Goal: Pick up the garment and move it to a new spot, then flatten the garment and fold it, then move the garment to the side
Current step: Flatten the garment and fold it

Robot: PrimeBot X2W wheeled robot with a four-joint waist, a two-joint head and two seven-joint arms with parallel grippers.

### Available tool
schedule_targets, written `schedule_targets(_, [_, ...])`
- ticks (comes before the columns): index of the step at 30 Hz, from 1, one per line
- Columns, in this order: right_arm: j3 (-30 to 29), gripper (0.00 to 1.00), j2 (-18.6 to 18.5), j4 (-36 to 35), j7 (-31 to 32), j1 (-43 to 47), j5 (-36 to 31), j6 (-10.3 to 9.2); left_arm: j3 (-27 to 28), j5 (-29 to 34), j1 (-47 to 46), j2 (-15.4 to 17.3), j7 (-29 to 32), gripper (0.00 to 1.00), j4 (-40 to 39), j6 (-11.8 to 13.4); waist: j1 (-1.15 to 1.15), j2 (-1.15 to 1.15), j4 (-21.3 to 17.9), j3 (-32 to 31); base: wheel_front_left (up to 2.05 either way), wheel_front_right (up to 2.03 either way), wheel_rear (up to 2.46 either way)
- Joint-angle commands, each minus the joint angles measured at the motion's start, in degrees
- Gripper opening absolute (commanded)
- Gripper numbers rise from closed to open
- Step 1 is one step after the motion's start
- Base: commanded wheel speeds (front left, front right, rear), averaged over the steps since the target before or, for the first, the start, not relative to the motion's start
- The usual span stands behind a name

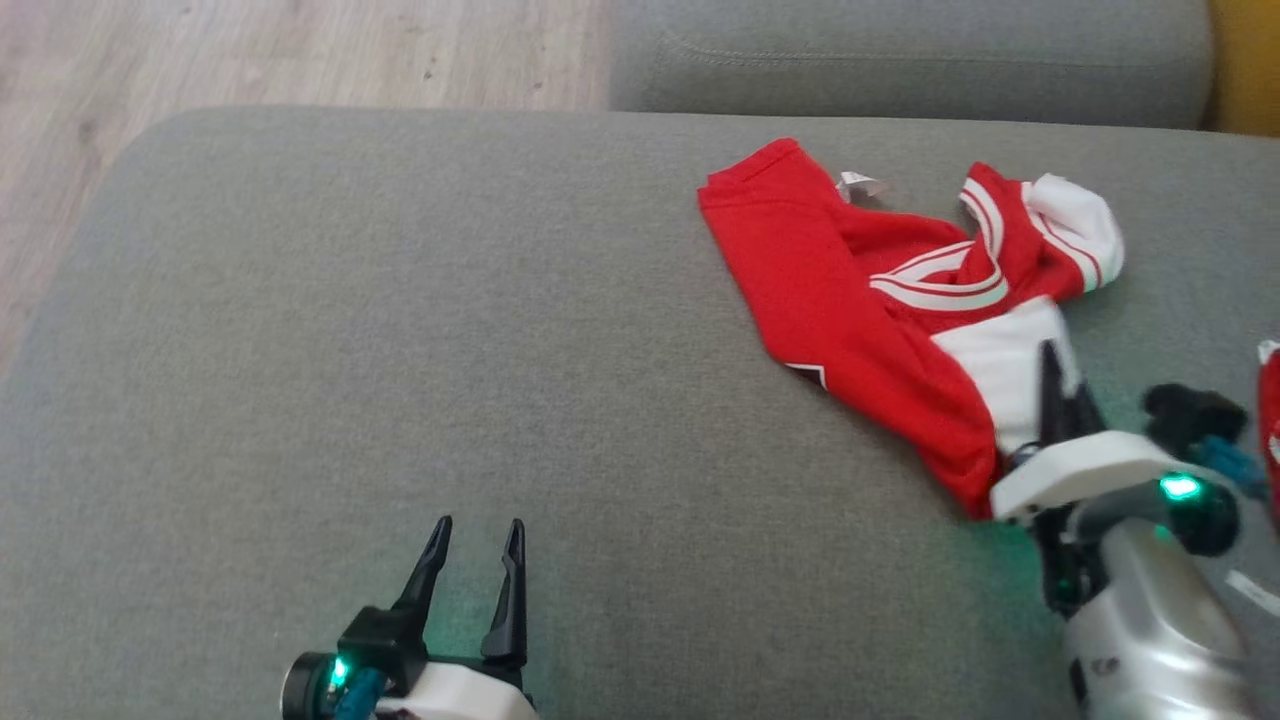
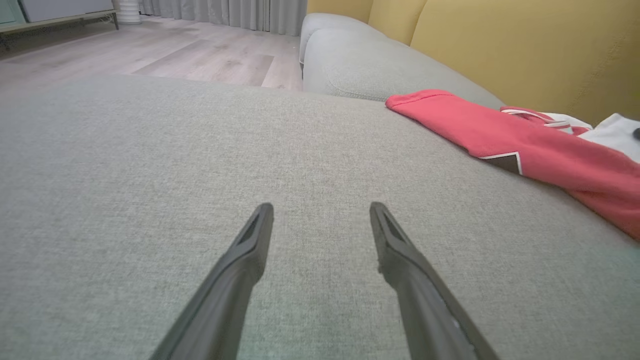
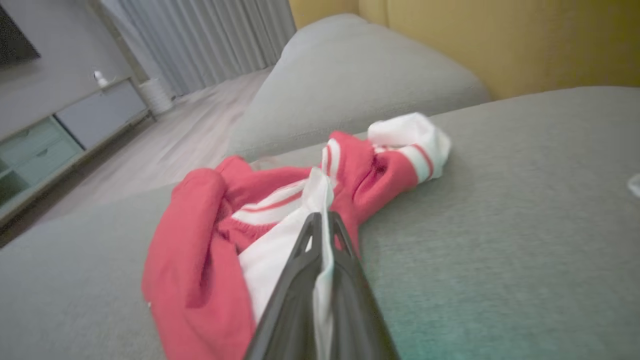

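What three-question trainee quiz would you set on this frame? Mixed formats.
1. True or false: the right pincer is shut on white cloth of the garment.
2. Pick one. The left pincer is: A) open, holding nothing, over the bare cushion; B) shut on a red sleeve; C) gripping a tag.
3. Fill in: the garment lies crumpled, not yet ____.

Key: 1 true; 2 A; 3 flattened.

High and low angles on garment (image 1: 850, 300)

Grey sofa cushion (image 1: 400, 350); crumpled red-and-white garment (image 1: 850, 310) lying on it.
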Motion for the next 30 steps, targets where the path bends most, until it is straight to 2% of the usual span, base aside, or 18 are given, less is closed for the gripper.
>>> schedule_targets(1, [-1.5, 0.00, 0.1, -3.5, -0.9, 1.2, 0.9, 0.19, 1.6, -0.4, -1.6, 0.1, -0.5, 1.00, -1.7, 0.2, 0.00, 0.00, -0.7, -0.6, 0.00, 0.00, 0.00])
schedule_targets(3, [-4.8, 0.00, -0.2, -4.9, -1.0, 3.8, 0.6, 0.19, 1.7, -0.5, -1.5, 0.1, -0.5, 1.00, -1.7, 0.2, 0.00, 0.00, -1.2, -0.9, 0.00, 0.00, 0.00])
schedule_targets(4, [-6.6, 0.31, -0.2, -5.3, -1.0, 5.1, 0.3, 0.19, 1.7, -0.6, -1.5, 0.1, -0.5, 1.00, -1.8, 0.2, 0.00, 0.00, -1.4, -1.0, 0.00, 0.00, 0.00])
schedule_targets(5, [-8.1, 0.45, -0.4, -5.6, -1.0, 6.3, -0.4, 0.19, 1.7, -0.6, -1.4, 0.1, -0.5, 1.00, -1.8, 0.1, 0.00, 0.00, -1.5, -1.0, 0.00, 0.00, 0.00])
schedule_targets(6, [-9.6, 0.65, -0.4, -5.7, -1.0, 7.3, -1.1, 0.19, 1.7, -0.6, -1.4, 0.1, -0.5, 1.00, -1.8, 0.1, 0.00, 0.00, -1.6, -1.1, 0.00, 0.00, 0.00])
schedule_targets(7, [-11.2, 0.70, -0.4, -5.7, -1.0, 8.2, -1.7, 0.19, 1.6, -0.6, -1.4, 0.1, -0.5, 1.00, -1.8, 0.1, 0.00, 0.00, -1.7, -1.1, 0.00, 0.00, 0.00])
schedule_targets(8, [-12.8, 0.89, -0.3, -5.5, -1.0, 9.0, -2.5, 0.19, 1.6, -0.6, -1.4, 0.1, -0.5, 1.00, -1.8, 0.0, 0.00, 0.00, -1.7, -1.1, 0.00, 0.00, 0.00])
schedule_targets(9, [-14.1, 1.00, -0.2, -5.6, -1.0, 9.4, -3.2, 0.19, 1.6, -0.7, -1.4, 0.1, -0.5, 1.00, -1.8, 0.0, 0.00, 0.00, -1.7, -1.1, 0.00, 0.00, 0.00])
schedule_targets(13, [-17.2, 1.00, 0.5, -7.9, -1.0, 10.1, -5.8, 0.19, 1.5, -0.7, -1.4, 0.1, -0.5, 1.00, -1.7, 0.0, 0.00, 0.00, -1.7, -1.0, 0.00, 0.00, 0.00])
schedule_targets(18, [-14.7, 1.00, 1.1, -11.6, -1.0, 9.7, -7.9, 0.19, 1.5, -0.6, -1.2, 0.1, -0.5, 1.00, -1.5, -0.1, 0.00, 0.00, -1.3, -1.1, 0.00, 0.00, 0.00])
schedule_targets(23, [-6.6, 1.00, 1.3, -13.6, -1.0, 8.6, -10.2, 0.19, 1.5, -0.5, -1.2, 0.1, -0.5, 1.00, -1.3, -0.4, 0.00, 0.00, -0.4, -1.2, 0.00, 0.00, 0.00])
schedule_targets(30, [6.8, 1.00, 0.8, -8.9, 1.2, 3.4, -3.0, 0.19, 1.0, -0.5, -1.3, 0.1, -0.5, 1.00, -1.2, -0.5, 0.00, 0.00, 1.3, -0.7, 0.00, 0.00, 0.00])
